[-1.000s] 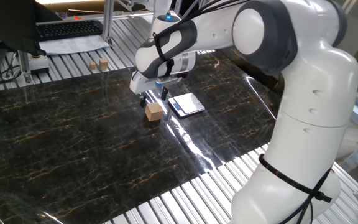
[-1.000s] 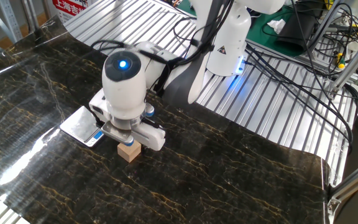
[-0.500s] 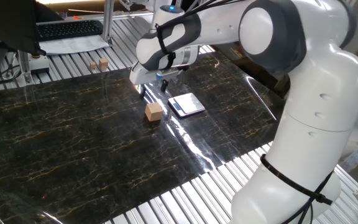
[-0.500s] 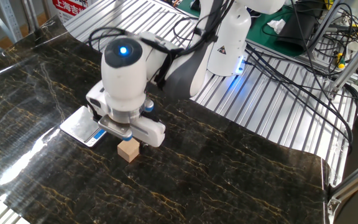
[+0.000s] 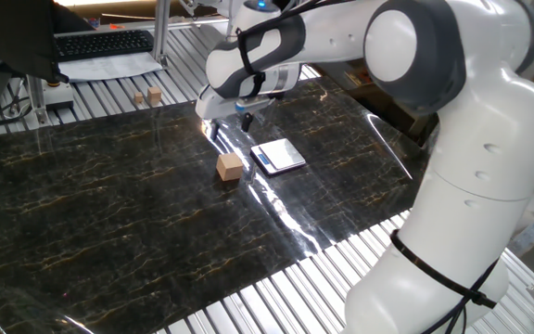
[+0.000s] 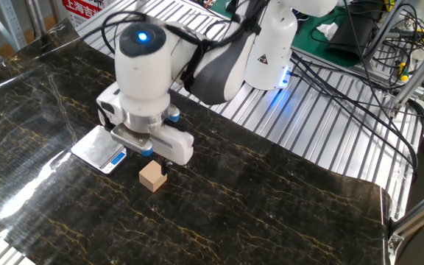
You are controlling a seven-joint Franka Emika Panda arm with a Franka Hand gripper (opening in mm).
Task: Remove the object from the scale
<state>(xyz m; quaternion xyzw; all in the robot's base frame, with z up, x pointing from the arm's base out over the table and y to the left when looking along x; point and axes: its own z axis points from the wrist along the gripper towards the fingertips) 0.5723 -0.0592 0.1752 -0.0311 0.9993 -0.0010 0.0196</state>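
The light-brown wooden cube rests on the dark marble tabletop, just left of the scale, and is not on it. The scale's silvery plate is bare. In the other fixed view the cube lies to the right of the scale. My gripper hangs a short way above the cube, open and empty, its fingers clear of the cube. It also shows in the other fixed view, directly over the cube.
Two small wooden blocks sit at the table's far edge. A keyboard and white paper sheets lie beyond them. The robot base and cables stand on the ribbed metal surface behind the table.
My gripper has risen straight up from the cube, leaving it on the tabletop beside the scale. The cube and scale have not moved.
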